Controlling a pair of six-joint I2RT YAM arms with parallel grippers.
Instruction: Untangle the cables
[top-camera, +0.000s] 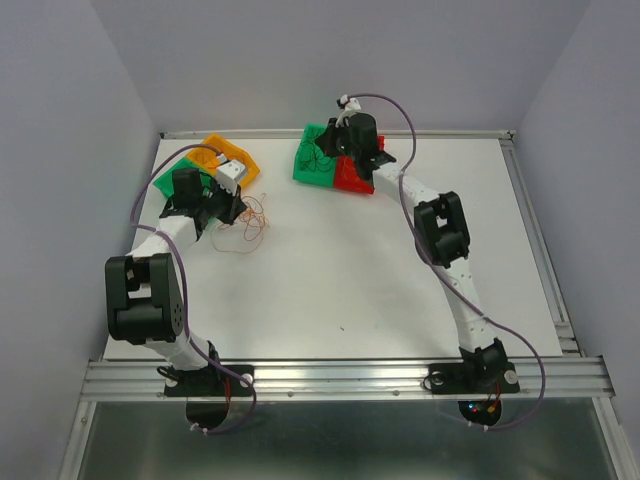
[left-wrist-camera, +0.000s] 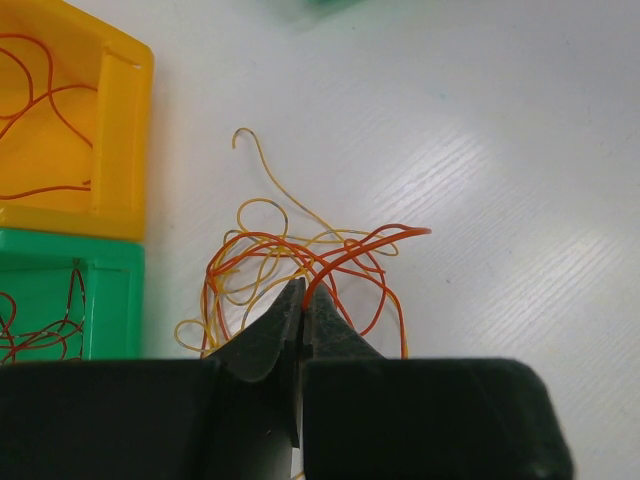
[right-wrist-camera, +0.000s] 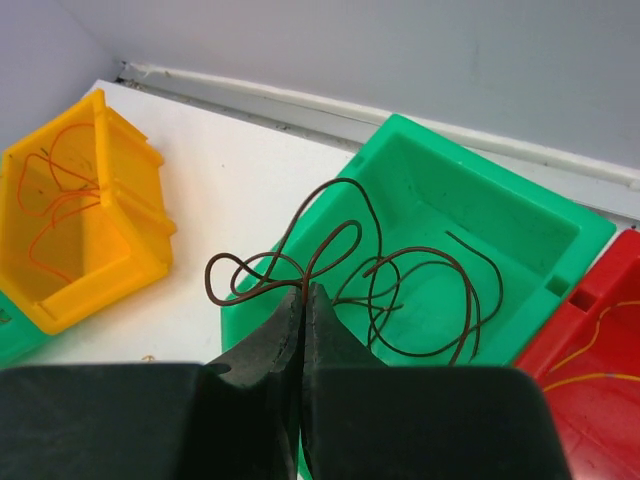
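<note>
A loose tangle of thin red and orange cables (left-wrist-camera: 262, 262) lies on the white table beside the left bins. My left gripper (left-wrist-camera: 303, 292) is shut on a red cable (left-wrist-camera: 420, 232) that arcs up out of the tangle. In the top view the left gripper (top-camera: 226, 207) sits right next to the tangle (top-camera: 246, 226). My right gripper (right-wrist-camera: 305, 290) is shut on a dark brown cable (right-wrist-camera: 207, 281), whose loops hang over and into the green bin (right-wrist-camera: 520, 215). From above, the right gripper (top-camera: 333, 150) is over that green bin (top-camera: 308, 165).
A yellow bin (left-wrist-camera: 120, 130) and a green bin (left-wrist-camera: 112, 290) stand left of the tangle, each with thin red wires inside. A red bin (right-wrist-camera: 600, 340) holding an orange wire adjoins the right green bin. The back wall and table rail (top-camera: 340, 133) run close behind.
</note>
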